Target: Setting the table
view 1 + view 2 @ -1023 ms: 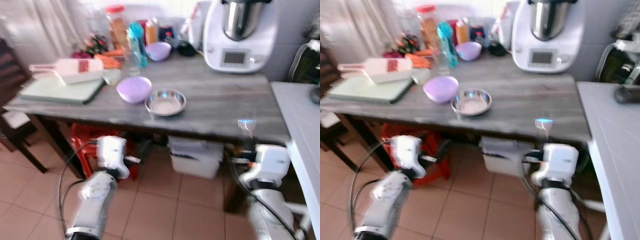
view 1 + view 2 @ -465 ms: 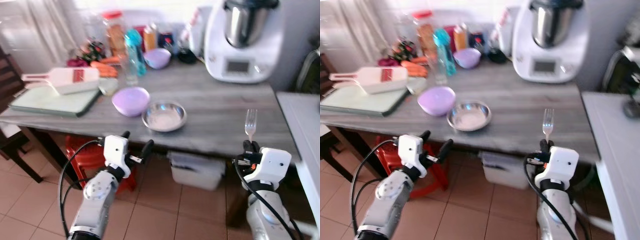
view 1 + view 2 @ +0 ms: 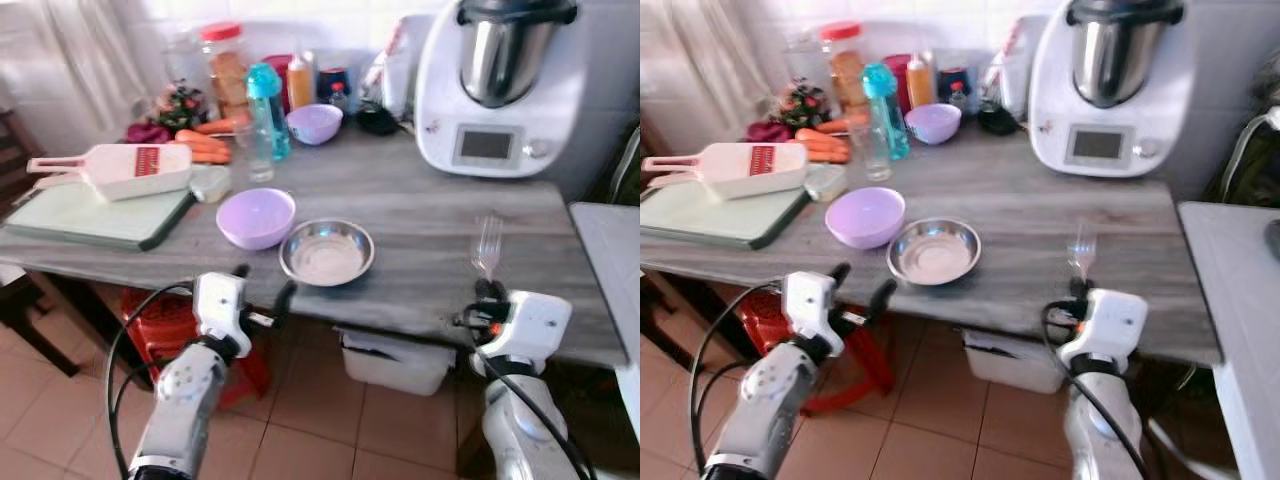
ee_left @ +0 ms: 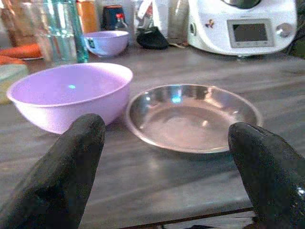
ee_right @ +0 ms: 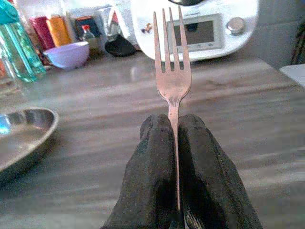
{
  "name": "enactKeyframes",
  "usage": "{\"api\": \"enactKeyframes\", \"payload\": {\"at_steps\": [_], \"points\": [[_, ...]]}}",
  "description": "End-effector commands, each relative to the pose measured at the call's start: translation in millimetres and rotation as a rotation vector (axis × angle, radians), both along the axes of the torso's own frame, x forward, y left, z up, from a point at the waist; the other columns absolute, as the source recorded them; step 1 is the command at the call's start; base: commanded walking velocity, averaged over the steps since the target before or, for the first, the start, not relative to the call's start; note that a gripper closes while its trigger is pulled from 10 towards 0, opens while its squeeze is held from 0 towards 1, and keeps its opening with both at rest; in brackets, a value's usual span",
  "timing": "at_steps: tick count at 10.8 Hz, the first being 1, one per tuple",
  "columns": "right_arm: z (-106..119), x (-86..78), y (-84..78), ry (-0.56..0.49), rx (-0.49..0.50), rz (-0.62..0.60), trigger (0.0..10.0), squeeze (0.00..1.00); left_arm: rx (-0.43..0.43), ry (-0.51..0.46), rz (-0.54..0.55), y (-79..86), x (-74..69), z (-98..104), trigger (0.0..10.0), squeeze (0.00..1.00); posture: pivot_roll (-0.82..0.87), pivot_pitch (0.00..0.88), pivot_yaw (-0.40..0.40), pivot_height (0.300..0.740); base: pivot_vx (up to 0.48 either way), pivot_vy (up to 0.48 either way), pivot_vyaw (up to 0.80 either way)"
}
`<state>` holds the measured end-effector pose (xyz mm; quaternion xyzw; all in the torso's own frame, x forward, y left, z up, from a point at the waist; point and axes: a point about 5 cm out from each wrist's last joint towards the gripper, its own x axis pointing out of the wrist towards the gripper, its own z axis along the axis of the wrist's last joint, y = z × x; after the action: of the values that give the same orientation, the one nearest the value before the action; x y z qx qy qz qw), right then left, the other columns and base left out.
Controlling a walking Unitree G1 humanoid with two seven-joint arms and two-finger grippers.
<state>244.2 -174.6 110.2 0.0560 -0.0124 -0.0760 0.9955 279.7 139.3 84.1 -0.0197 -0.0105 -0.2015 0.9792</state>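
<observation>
A steel bowl (image 3: 327, 253) sits near the front edge of the grey wooden table (image 3: 430, 215), with a lilac bowl (image 3: 256, 218) just to its left. My right gripper (image 3: 487, 291) is shut on a metal fork (image 3: 486, 246), held level with tines forward, over the table's front edge to the right of the steel bowl. The fork (image 5: 172, 71) is between black fingers (image 5: 152, 157) in the right wrist view. My left gripper (image 3: 262, 294) is open with nothing in it, just above the table edge in front of both bowls (image 4: 190, 117).
A white kitchen machine (image 3: 503, 85) stands at the back right. Bottles, a jar, a second lilac bowl (image 3: 315, 123) and carrots crowd the back. A green cutting board (image 3: 100, 210) with a white grater lies at left. A white counter (image 3: 610, 260) flanks the right; bins sit under the table.
The view has steadied and drawn closer to the table. My right gripper with the fork has come up to the table's front edge; my left gripper has moved toward the bowls.
</observation>
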Motion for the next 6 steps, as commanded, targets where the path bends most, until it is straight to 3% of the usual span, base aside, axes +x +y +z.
{"api": "enactKeyframes", "payload": {"at_steps": [1, 3, 6], "points": [[-6, 6.9, 13.4, 0.051, 0.084, 0.049, 10.0, 0.0, 0.06, 0.014, 0.024, 16.9, -6.4, -5, 10.0, 0.0, 0.0, 0.0, 0.069, 0.74, 0.0, 0.0, 0.0], [-4, 21.2, 11.6, 0.063, 0.168, 0.017, 10.0, 0.0, 0.117, 0.037, -0.024, 29.6, -20.1, -14, 10.0, 0.0, -0.01, 0.0, 0.063, 0.74, 0.0, 0.0, 0.0], [-5, 43.3, 17.1, 0.121, 0.174, 0.021, 10.0, 0.0, 0.134, 0.031, -0.124, 31.2, -23.6, -12, 10.0, 0.0, 0.01, 0.0, 0.039, 0.74, 0.0, 0.0, 0.0]]}}
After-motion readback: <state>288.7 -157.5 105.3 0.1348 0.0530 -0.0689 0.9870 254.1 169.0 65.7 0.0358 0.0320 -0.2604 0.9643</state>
